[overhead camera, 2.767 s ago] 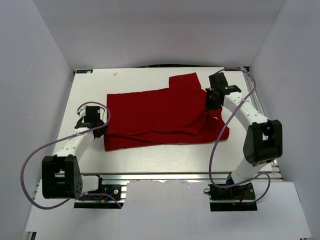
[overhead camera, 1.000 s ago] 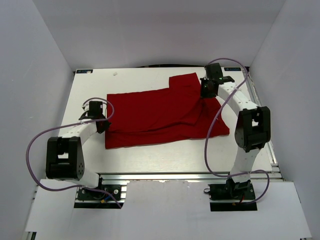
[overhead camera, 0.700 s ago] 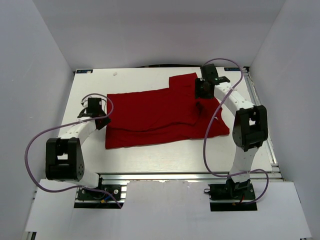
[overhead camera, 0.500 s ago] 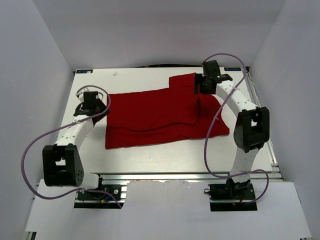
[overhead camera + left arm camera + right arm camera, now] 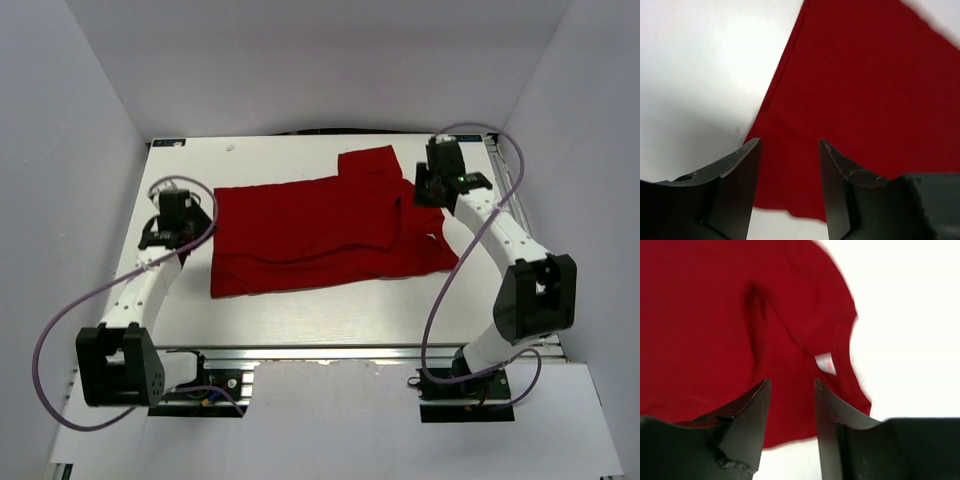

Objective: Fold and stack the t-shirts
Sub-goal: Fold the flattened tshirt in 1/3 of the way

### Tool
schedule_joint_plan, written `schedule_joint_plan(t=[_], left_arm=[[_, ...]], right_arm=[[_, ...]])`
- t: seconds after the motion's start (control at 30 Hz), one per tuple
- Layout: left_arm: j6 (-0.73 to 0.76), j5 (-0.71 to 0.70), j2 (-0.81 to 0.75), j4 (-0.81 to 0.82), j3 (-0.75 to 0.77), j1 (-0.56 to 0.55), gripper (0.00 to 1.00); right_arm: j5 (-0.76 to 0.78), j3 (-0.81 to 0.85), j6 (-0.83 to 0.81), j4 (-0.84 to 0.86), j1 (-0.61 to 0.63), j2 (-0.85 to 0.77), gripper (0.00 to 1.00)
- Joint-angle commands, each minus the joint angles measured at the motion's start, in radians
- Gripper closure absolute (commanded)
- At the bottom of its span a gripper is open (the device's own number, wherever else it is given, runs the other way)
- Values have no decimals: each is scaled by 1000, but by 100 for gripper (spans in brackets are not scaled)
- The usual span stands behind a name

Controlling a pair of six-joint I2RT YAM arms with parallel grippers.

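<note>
Roughly, the coming move turns on how the t-shirt [image 5: 320, 228] lies: it is spread on the table [image 5: 300, 315] with its long axis running left to right between the two arms, so each short end falls to one arm. The left arm [image 5: 150, 275] has its jaws just beside the shirt's left edge, and the left wrist view shows them parted and holding nothing, with the red cloth showing through the gap and that edge running on a slant up and away from the left finger. The right arm [image 5: 495, 225] reaches to the far right corner of the shirt, where its jaws also stand apart and empty over the cloth; its wrist view shows wrinkled fabric and a small pale label [image 5: 825, 362] just past the right finger, which suggests the neck end lies on this side. The shirt looks already doubled along its length, with a second edge showing near the front, and one sleeve [image 5: 368, 165] sticks out toward the back of the table. Neither arm is clearly nearer; each is close to its own end. Judging from these views, a fold across the long axis would want both ends taken at once. Nothing is seen between either pair of jaws and the cloth; only each arm's own purple cable [image 5: 435, 300] loops nearby, and white walls [image 5: 90, 150] close in the sides
</note>
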Motion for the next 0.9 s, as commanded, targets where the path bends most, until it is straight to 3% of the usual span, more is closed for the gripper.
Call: schedule_joint_plan(t=[0.0, 0.07, 0.27, 0.6, 0.77, 0.8, 0.83, 0.87], left_arm=[[-35, 83, -91, -3, -129, 4, 40], [-55, 106, -117, 35, -194, 4, 40], [-68, 106, -90, 81, -264, 2, 40], [-126, 89, -44, 212, -390, -12, 42], [-134, 76, -39, 246, -433, -19, 44], [-135, 71, -42, 249, -437, -19, 44], [-134, 70, -45, 255, -446, -19, 48], [-134, 70, -44, 259, -449, -19, 51]], right_arm=[[-15, -169, 53, 45, -13, -61, 54], [-29, -227, 82, 67, -13, -81, 54], [-11, -353, 105, 139, -14, -58, 41], [15, -359, 162, 150, -19, 88, 43], [23, -391, 193, 136, -19, 101, 55], [20, -402, 199, 128, -19, 111, 62], [22, -408, 214, 115, -19, 112, 75], [19, -419, 214, 118, -21, 109, 80]])
